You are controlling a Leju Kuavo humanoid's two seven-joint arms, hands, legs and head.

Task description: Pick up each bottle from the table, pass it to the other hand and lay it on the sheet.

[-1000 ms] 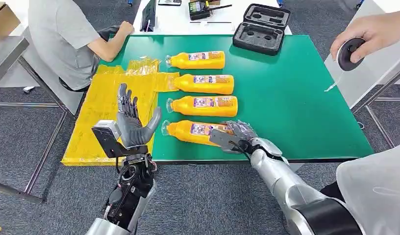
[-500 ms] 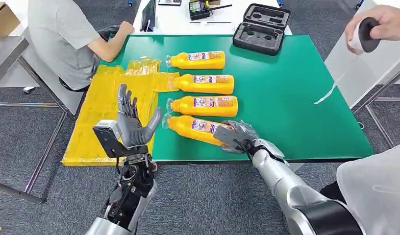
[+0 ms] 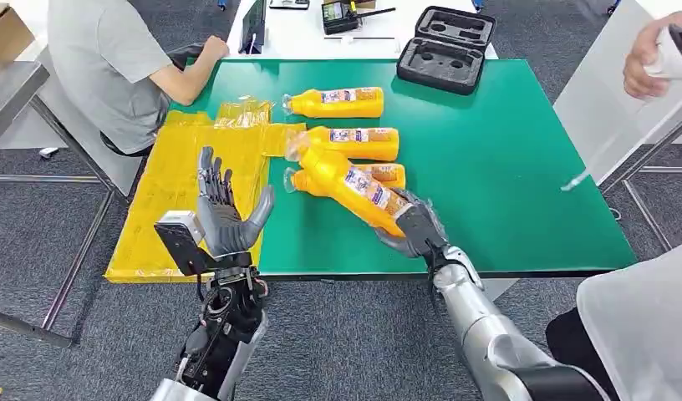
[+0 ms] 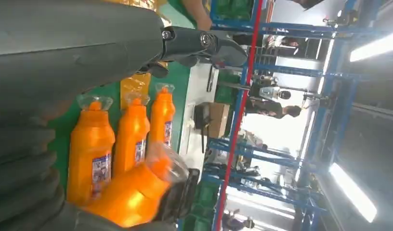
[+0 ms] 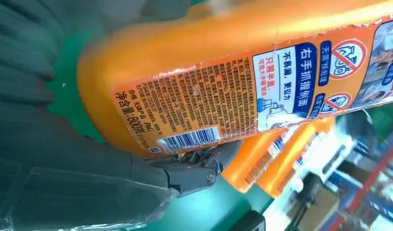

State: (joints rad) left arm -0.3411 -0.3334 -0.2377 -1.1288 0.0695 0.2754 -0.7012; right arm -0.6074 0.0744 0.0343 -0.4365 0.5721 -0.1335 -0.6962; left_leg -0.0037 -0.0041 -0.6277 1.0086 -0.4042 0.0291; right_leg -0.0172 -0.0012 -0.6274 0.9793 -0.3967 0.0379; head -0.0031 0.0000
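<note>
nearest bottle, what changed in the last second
The right hand, already gripping the nearest bottle by its base, has lifted it off the green table, cap swinging up toward the far side. The left hand stayed raised and open; three bottles stayed put.

The orange glossy plastic bottle (image 3: 352,185) with a printed paper label, gripped at its base by the right robot hand (image 3: 407,230) of dark matt plastic, has a clear plastic cap. The flat green bench (image 3: 505,167) looks smooth and matt. Left of the bottle, the yellow crinkled plastic sheet (image 3: 175,196) is shiny. Behind the bottle, the black moulded plastic case (image 3: 445,48) looks matt. Both forearms are brushed silver metal.
</note>
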